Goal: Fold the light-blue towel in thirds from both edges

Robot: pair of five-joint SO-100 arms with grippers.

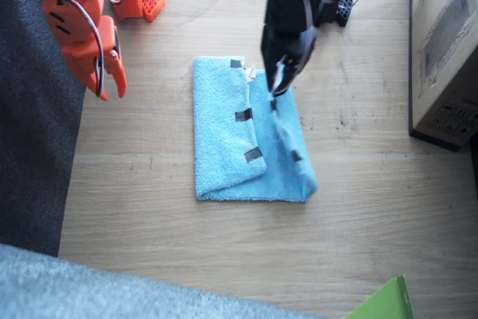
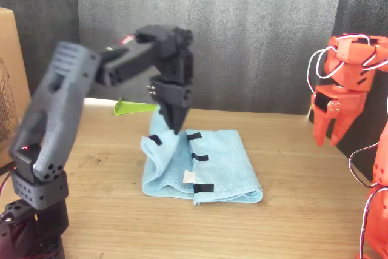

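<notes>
The light-blue towel (image 1: 224, 140) (image 2: 221, 162) lies in the middle of the wooden table. One short edge (image 1: 245, 115), marked with black tape strips, is folded over onto its middle. My left gripper (image 1: 279, 87) (image 2: 176, 127) is shut on the opposite short edge (image 1: 287, 128), holding it raised off the table so that this side stands up in a loose fold. The white tag (image 2: 189, 177) shows near the folded edge. My right gripper (image 1: 110, 86) (image 2: 329, 139) hangs open above the table, away from the towel, with nothing in it.
A cardboard box (image 1: 448, 42) (image 2: 9, 89) stands at the table's edge beside the left arm. A green sheet (image 1: 385, 304) (image 2: 133, 106) lies at one corner. Dark fabric (image 1: 30, 147) and pale grey-blue fabric (image 1: 112, 289) border the table.
</notes>
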